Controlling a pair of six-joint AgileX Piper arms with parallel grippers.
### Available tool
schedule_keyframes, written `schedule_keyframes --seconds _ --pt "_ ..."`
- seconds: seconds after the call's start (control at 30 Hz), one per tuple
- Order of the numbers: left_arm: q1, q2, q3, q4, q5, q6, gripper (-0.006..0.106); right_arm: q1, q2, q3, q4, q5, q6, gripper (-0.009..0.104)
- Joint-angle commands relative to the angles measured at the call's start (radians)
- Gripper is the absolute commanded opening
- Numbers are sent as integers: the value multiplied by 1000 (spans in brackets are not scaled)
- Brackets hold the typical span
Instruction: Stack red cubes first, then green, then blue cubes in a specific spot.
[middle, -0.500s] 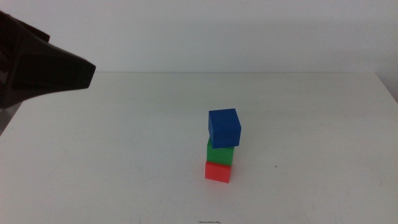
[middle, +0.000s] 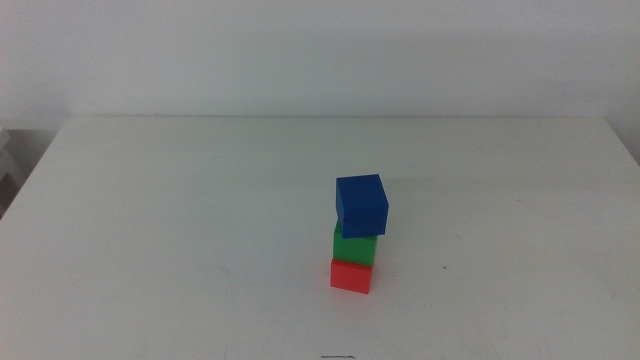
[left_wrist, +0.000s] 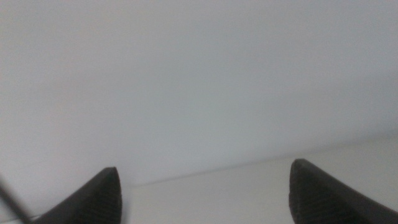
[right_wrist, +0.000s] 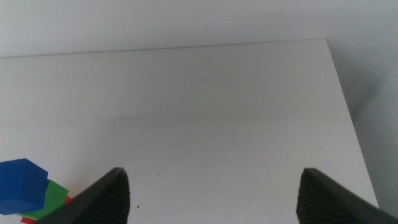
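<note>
Blue cube (middle: 361, 204) tops green cube (middle: 354, 246), red cube (middle: 351, 275) beneath

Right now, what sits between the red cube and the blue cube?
The green cube, sandwiched between red cube and blue cube, clearest in the middle view.

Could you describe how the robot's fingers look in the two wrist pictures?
Only the finger ends show. The left gripper has two dark, nearly black fingers with wedge-shaped tips and fine ribbing; a thin dark line, perhaps a cable, crosses beside one. The right gripper has the same dark, tapered, ribbed fingers. No markings are visible.
</note>
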Motion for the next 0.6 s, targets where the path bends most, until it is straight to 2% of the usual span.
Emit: schedule_keyframes --seconds 0.0,0.2,0.57 --pt "42 -43 42 54 -143 -88 91 -6 -12 -23 -20 -66 -13 85" --pt "115 -108 132 2 -133 -88 91 -6 -12 -23 -20 -66 -13 85" --pt "123 -151 149 -1 -124 -88 91 -6 -12 -23 -19 -66 -13 85"
